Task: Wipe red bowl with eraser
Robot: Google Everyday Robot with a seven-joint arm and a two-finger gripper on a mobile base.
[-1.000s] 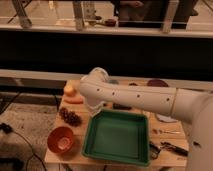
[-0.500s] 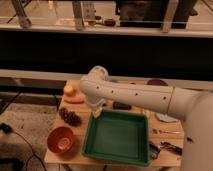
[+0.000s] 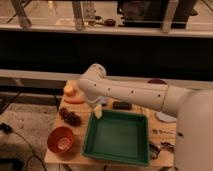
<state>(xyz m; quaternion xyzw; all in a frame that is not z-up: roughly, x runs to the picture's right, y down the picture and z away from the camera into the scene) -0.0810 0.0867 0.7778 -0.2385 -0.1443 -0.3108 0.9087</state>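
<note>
The red bowl stands empty at the front left corner of the small wooden table. My white arm reaches in from the right, bends above the table's back left, and the gripper hangs down at the far left corner of the green tray. The gripper is about a hand's width to the right of and behind the bowl, apart from it. I cannot make out the eraser; the arm hides the table just behind the gripper.
Dark grapes lie between gripper and bowl. A yellow duck and an orange piece sit at the back left. A black block lies behind the tray, a dark purple bowl farther back, utensils at right.
The gripper has moved a little toward the tray's far left corner. The bowl and the other things have not moved.
</note>
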